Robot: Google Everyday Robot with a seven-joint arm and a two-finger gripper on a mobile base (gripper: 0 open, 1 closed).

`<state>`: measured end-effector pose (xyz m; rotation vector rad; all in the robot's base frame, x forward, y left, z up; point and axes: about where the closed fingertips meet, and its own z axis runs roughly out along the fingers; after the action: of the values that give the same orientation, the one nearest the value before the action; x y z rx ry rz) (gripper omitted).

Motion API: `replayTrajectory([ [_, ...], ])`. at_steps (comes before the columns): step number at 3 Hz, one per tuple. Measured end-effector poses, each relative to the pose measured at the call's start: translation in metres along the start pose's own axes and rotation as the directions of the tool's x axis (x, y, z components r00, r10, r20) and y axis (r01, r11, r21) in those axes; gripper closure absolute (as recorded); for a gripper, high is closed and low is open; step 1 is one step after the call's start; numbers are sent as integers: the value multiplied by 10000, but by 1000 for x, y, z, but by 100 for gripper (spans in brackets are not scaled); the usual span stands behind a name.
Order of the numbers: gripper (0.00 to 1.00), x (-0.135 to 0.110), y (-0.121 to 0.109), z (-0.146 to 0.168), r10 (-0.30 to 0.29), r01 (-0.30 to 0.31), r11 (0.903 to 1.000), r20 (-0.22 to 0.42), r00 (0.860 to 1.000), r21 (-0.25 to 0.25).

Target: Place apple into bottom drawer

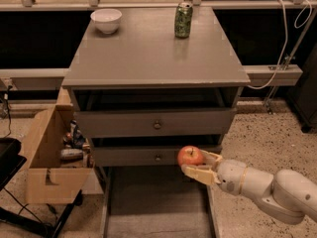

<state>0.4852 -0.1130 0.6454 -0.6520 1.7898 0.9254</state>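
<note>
- The claw [194, 162] is closed around the apple [190, 155], with one cream finger under it and the other against its right side; the fruit sits out at the fingertips, stem up, so the hold looks shallow
- The apple hangs in the air in front of the middle drawer [129, 157], whose knob lies just left of the claw, and above the open bottom drawer [148, 205], whose bare grey floor stretches below and to the left of the claw
- The step in hand, as I judge it, is the lowering: the fruit seems to be over the right-hand part of the drawer already, so what is left is to bring it down and let go
- To do it well, take the claw straight down and a little leftward, away from the side rail just beneath the wrist, and hold the squeeze steady on the way
- Open the fingers only when the apple is close to the floor, since a round fruit dropped from this height would likely bounce or roll along the flat bottom
- The arm comes in from the lower right, its thick white forearm lying nearly level and pointing left, the fingers reaching leftward with a slight upward tilt
- Well above the claw, on the cabinet top [148, 58], stand a white bowl [106, 20] and a green can [183, 20], both out of the way
</note>
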Motion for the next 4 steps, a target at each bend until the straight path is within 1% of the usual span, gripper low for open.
replayTrajectory([
  [1,100,5,-3,8,-73,72,9999,-100,9999,-79],
  [2,100,54,-28,40,-94,79,9997,-625,9980,-248],
  [3,100,120,-54,80,-337,298,9987,-969,9947,-413],
  [4,100,183,-72,117,-648,563,9953,-1105,9918,-782],
])
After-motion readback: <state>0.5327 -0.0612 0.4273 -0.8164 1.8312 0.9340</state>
